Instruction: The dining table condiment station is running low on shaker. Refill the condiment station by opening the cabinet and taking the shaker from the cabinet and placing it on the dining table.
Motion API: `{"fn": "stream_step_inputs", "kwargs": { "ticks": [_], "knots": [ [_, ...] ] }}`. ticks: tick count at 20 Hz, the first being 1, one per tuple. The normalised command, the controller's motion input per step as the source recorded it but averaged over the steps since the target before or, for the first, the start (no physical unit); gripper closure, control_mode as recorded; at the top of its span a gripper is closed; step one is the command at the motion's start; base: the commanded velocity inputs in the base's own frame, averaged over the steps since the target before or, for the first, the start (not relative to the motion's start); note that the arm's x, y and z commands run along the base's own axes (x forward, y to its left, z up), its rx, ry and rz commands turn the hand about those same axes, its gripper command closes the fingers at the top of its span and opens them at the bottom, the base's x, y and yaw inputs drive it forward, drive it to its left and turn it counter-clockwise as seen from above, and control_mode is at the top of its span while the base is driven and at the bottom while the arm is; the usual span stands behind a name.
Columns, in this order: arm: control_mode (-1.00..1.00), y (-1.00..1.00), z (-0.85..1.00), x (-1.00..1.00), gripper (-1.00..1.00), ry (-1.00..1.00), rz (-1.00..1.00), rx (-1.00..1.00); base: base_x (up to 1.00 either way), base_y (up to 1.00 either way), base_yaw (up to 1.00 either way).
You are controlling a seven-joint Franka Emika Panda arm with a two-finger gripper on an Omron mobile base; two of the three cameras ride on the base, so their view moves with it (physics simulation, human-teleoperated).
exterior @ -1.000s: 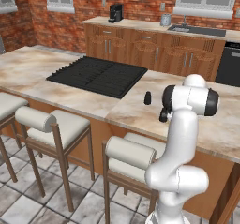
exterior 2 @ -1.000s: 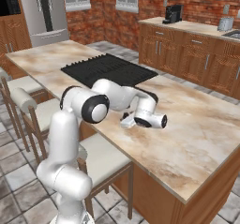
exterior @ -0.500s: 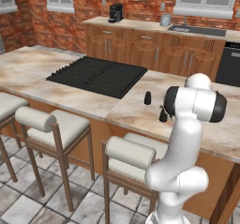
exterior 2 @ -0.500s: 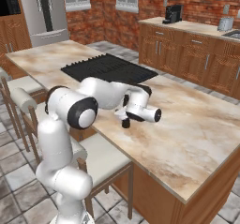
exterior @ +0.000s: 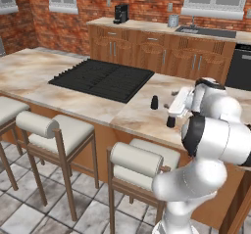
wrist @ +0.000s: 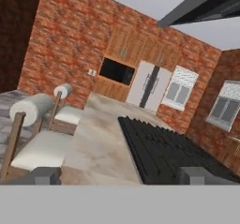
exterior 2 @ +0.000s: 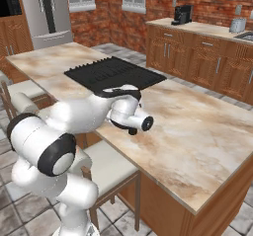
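Two small black cylindrical shakers (exterior: 154,102) upright on marbled dining table (exterior: 73,88)

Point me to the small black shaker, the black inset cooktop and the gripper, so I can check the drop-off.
Small black shaker (exterior: 154,102): left base view, mid-body, standing on the stone top.
Black inset cooktop (exterior: 100,78): left base view, centre of the grate.
Gripper (wrist: 121,175): hand view, between the open fingers.

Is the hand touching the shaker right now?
Apart. In the left base view the shaker stands near another one on the dining table, bare stone between it and the hand.
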Motion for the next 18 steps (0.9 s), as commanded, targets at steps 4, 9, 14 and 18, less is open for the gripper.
{"fn": "stream_step_inputs", "kwargs": {
  "ticks": [4,9,14,18],
  "knots": [
    [-1.00,0.37,1.00,-0.37,-1.00,-0.04,-0.14,-0.10,0.00,0.00,0.00],
    [-1.00,0.25,1.00,-0.25,-1.00,0.03,-0.15,-0.09,0.00,0.00,0.00],
    [-1.00,0.16,1.00,-0.26,-1.00,0.11,-0.11,-0.09,0.00,0.00,0.00],
    [-1.00,0.22,1.00,-0.58,-1.00,0.08,-0.10,-0.07,0.00,0.00,0.00]
  ]
}}
